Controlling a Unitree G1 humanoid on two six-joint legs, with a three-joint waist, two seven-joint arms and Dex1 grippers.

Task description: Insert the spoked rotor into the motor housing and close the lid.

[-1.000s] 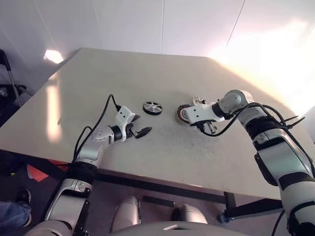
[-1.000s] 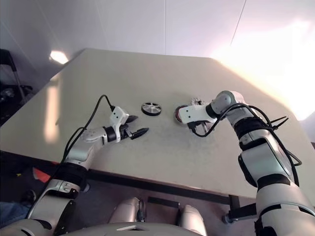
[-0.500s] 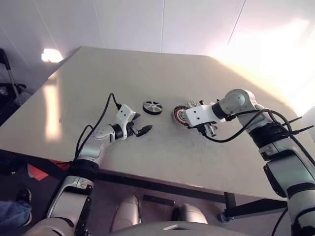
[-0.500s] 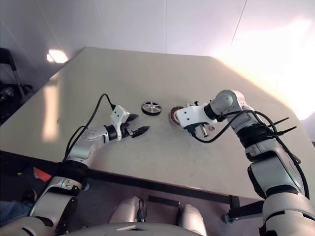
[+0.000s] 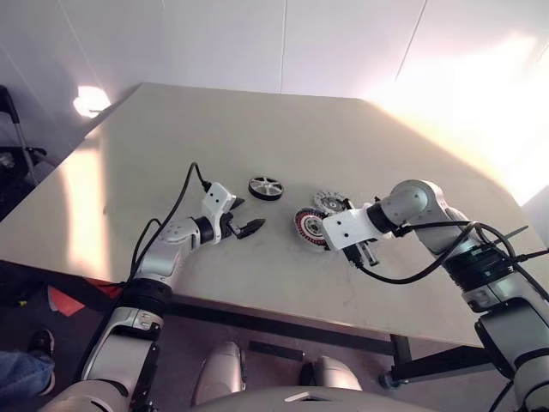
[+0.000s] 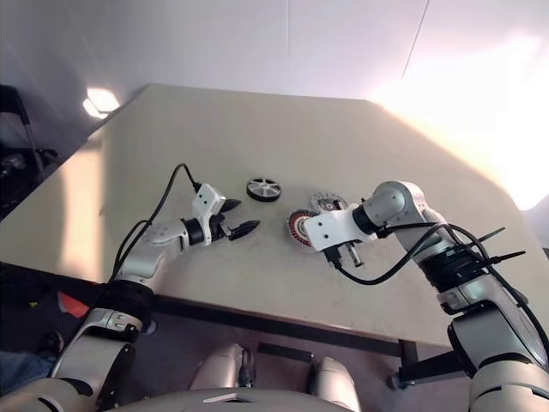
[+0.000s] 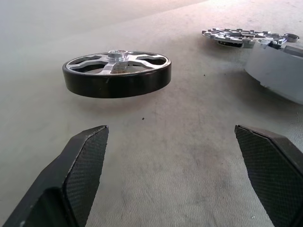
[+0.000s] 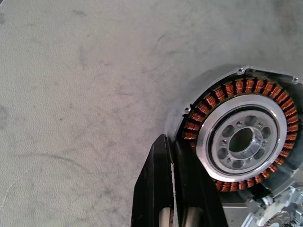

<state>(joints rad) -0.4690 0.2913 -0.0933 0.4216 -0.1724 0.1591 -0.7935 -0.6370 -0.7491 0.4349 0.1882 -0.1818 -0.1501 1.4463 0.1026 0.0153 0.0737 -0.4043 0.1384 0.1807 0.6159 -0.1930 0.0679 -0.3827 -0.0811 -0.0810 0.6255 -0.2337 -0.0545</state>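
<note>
Spoked rotor (image 5: 266, 188), a small black-rimmed wheel with silver spokes and hub, lies flat on the pale grey table (image 5: 214, 137) just above the frame's centre, untouched. The left gripper (image 5: 249, 216) sits lower left of it, spread wide and holding nothing. The round dark motor housing (image 5: 303, 226) with coppery windings rests right of centre. The silvery-grey ribbed lid (image 5: 329, 201) lies just beside it, up and to the right. The right gripper (image 8: 170, 151) sits against the housing's rim. It looks nearly closed, but I cannot tell whether it grips the rim.
</note>
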